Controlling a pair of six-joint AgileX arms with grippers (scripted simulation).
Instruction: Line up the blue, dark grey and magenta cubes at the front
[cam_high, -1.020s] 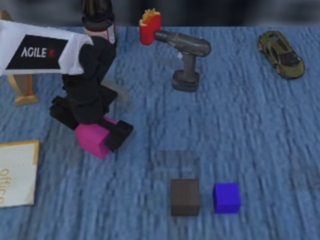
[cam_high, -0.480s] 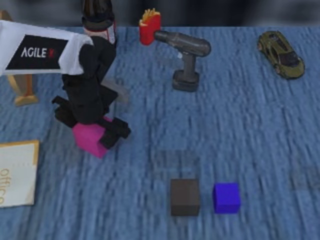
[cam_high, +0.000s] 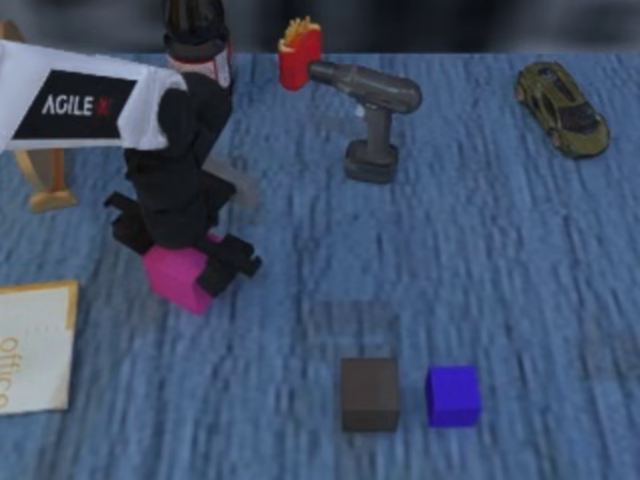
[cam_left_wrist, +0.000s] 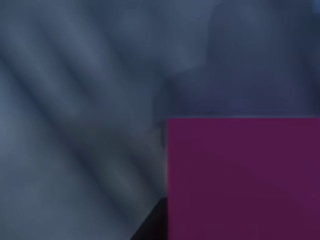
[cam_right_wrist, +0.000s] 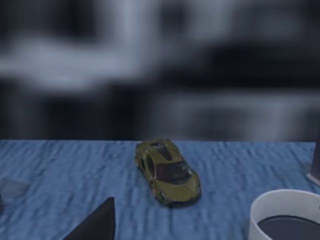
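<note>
Our left hand (cam_high: 185, 250) is down over the magenta cube (cam_high: 178, 277) at the counter's (cam_high: 500, 260) left side, well back from the front row. Its two fingers sit against opposite sides of the cube, so we judge it closed on the cube, though the arm covers much of the contact from above. The left wrist view shows one flat magenta face (cam_left_wrist: 242, 177) close to the camera and little else.

The dark grey cube (cam_high: 370, 394) and the blue cube (cam_high: 453, 396) stand just beside each other near the front edge, apart but level. Only the magenta cube is out of line.

Our right arm is out of the top view; its camera faces the toy car (cam_right_wrist: 167, 172) and a white cup (cam_right_wrist: 285, 215), and we cannot tell its hand's state.

Risks noted:
- The cube is large and sits skewed to the row; a grip near its corners may let it twist or slip on the lift.
- Setting it down too near the dark grey cube could knock that cube out of line.
- A skewed release would leave the row uneven.
</note>
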